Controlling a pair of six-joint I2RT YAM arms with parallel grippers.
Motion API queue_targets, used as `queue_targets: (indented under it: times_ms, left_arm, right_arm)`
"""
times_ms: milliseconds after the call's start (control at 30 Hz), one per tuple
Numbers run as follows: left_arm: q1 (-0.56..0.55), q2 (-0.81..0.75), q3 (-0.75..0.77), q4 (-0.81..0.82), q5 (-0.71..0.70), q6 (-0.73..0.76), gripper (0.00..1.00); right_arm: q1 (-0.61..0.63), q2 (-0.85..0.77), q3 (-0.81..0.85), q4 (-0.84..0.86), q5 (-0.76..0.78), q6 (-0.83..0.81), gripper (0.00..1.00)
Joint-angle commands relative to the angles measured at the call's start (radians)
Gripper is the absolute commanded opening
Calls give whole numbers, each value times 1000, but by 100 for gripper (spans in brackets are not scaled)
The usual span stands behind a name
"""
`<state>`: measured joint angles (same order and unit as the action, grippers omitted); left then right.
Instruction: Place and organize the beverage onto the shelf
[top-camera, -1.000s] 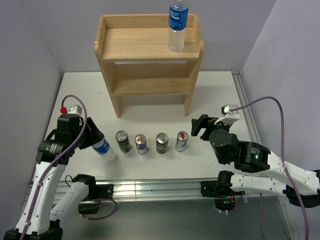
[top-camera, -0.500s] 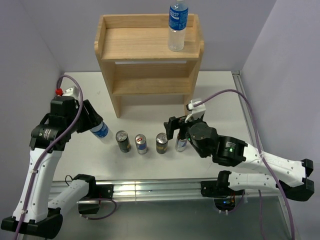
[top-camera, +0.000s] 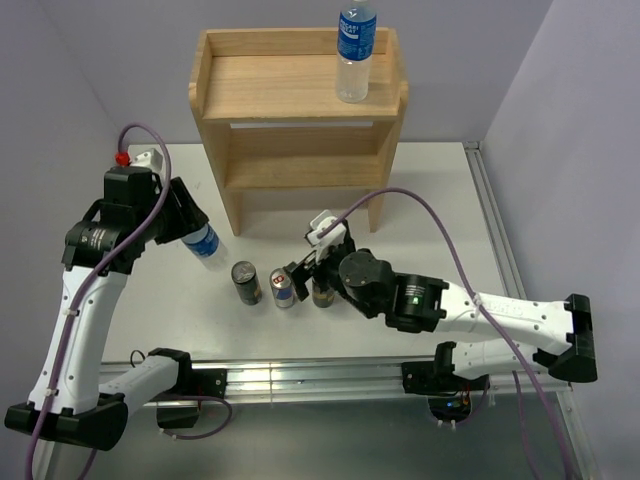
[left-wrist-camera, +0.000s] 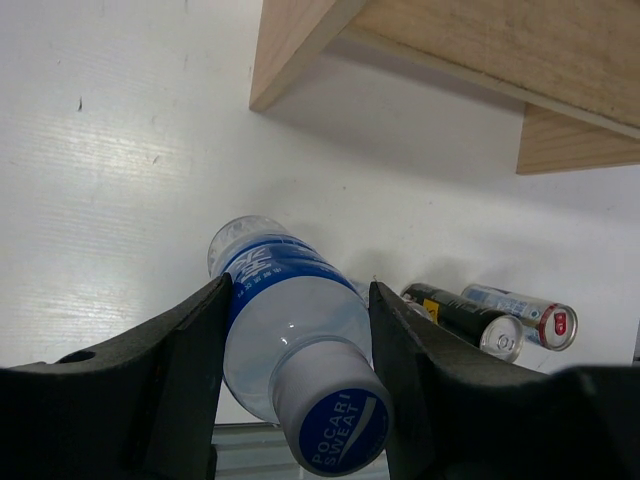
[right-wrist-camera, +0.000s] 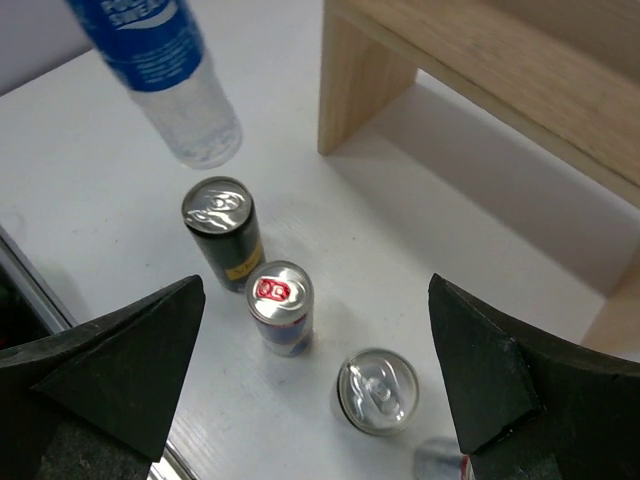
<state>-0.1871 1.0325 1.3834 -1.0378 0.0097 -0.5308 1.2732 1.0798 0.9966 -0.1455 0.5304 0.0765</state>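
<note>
The light wooden two-tier shelf (top-camera: 300, 95) stands at the back, with one blue-labelled bottle (top-camera: 355, 50) upright on its top board. My left gripper (top-camera: 190, 232) is shut on a second Pocari Sweat bottle (left-wrist-camera: 290, 320) and holds it tilted in the air, left of the shelf's leg. On the table stand a black can (top-camera: 246, 282), a red-tabbed blue can (top-camera: 283, 288) and a silver-topped can (right-wrist-camera: 378, 390). My right gripper (right-wrist-camera: 320, 370) is open and empty, hovering just above these cans. A fourth can (right-wrist-camera: 440, 465) barely shows at the right wrist view's bottom edge.
The shelf's lower board and left leg (left-wrist-camera: 300, 50) are close behind the held bottle. Grey walls enclose the white table (top-camera: 440, 190) on the sides. A metal rail (top-camera: 300, 378) runs along the near edge.
My right arm swung left from the table's right side to above the row of cans. My left gripper lifted the bottle off the table, up and toward the shelf.
</note>
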Motion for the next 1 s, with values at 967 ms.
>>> queue_targets:
  times_ms: [967]
  left_arm:
    - [-3,8,243,24,177,48,0]
  right_arm:
    - [84,664,398,616,-63,-376,100]
